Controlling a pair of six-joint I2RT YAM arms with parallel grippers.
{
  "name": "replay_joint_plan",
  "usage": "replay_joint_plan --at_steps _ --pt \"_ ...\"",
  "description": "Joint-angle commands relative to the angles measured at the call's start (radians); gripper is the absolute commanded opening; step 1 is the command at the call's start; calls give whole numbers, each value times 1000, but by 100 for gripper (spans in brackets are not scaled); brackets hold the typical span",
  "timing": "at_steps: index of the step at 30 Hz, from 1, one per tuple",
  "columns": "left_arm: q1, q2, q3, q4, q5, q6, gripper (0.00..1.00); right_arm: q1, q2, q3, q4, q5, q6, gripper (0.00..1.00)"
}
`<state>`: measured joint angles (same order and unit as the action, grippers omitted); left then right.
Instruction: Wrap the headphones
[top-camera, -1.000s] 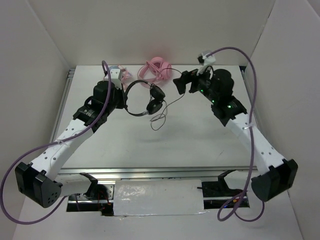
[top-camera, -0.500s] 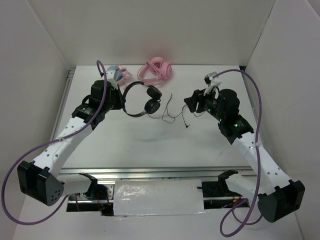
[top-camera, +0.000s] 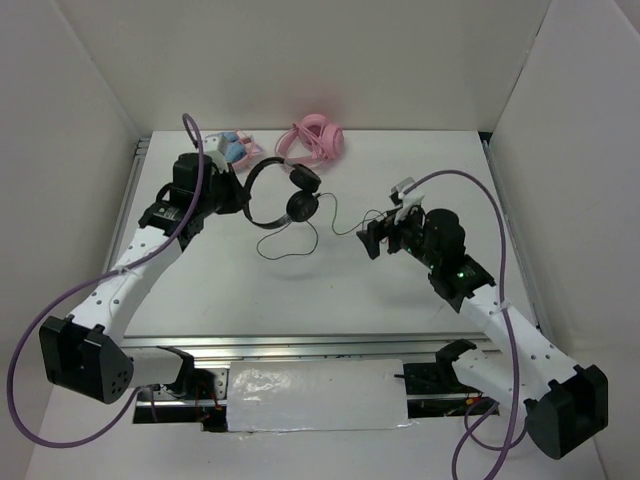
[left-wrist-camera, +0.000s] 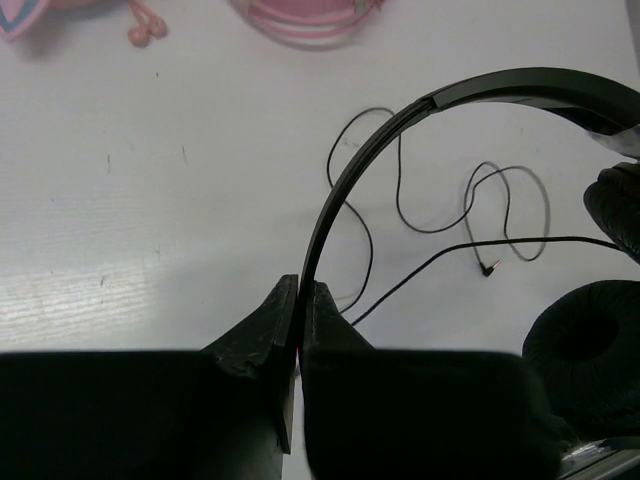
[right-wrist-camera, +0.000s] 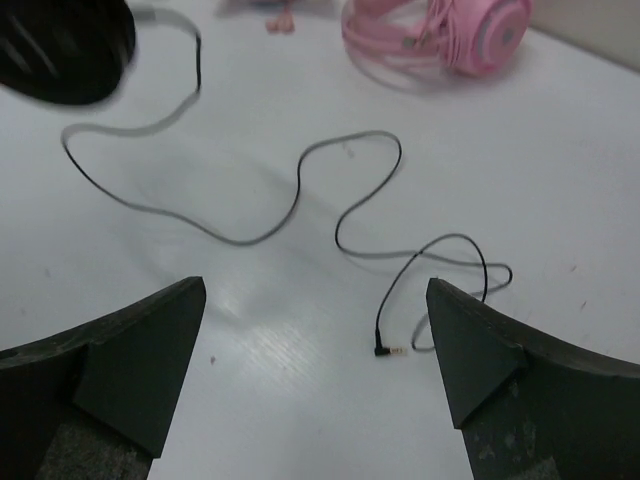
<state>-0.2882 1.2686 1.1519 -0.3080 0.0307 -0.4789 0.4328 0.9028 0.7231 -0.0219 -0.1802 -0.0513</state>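
Fingers (left-wrist-camera: 262, 332) of the left gripper (left-wrist-camera: 298, 300) are pinched tight on the thin band of the black headphones (left-wrist-camera: 500, 82), which arcs up and to the right from the pinch. The gripper's own dark body blocks the lower part of the left wrist view. Both earcups are cut off at that view's right edge.

From above, the headphones (top-camera: 302, 207) sit at the rear left-centre of the table (top-camera: 300, 295), just beside the left gripper (top-camera: 232, 195). Whether the earcups touch the surface cannot be told.

Their thin cable (right-wrist-camera: 298, 190) trails in loose loops over the table toward the right gripper (top-camera: 375, 235). That gripper's fingers (right-wrist-camera: 140, 350) stand wide apart and hold nothing. The cable's plug (right-wrist-camera: 381, 350) lies on the table between them, nearer the right one. One earcup shows only as a dark blur in the right wrist view's top left corner.

All-pink headphones (top-camera: 312, 138) lie near the back wall. A pink pair with blue earcups (top-camera: 232, 148) lies to their left, just behind the left gripper. White tabletop stretches from the cable loops to the near edge between the two arms.
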Motion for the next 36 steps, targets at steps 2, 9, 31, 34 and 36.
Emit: replay_joint_plan --at_steps 2,9,31,34,36 --pt "23 -18 175 60 51 -38 0 1 13 -126 302 -71 -123 100" --pt "24 24 506 -72 41 -40 0 32 306 79 235 -246 -254 100" --pt "101 181 1100 -220 17 -66 0 213 1092 722 634 15 -2 100" --pt "121 169 1082 -203 -5 -73 0 225 1000 580 708 -141 21 81" --pt "130 173 1085 -194 -2 -89 0 237 970 562 657 -232 50 45"
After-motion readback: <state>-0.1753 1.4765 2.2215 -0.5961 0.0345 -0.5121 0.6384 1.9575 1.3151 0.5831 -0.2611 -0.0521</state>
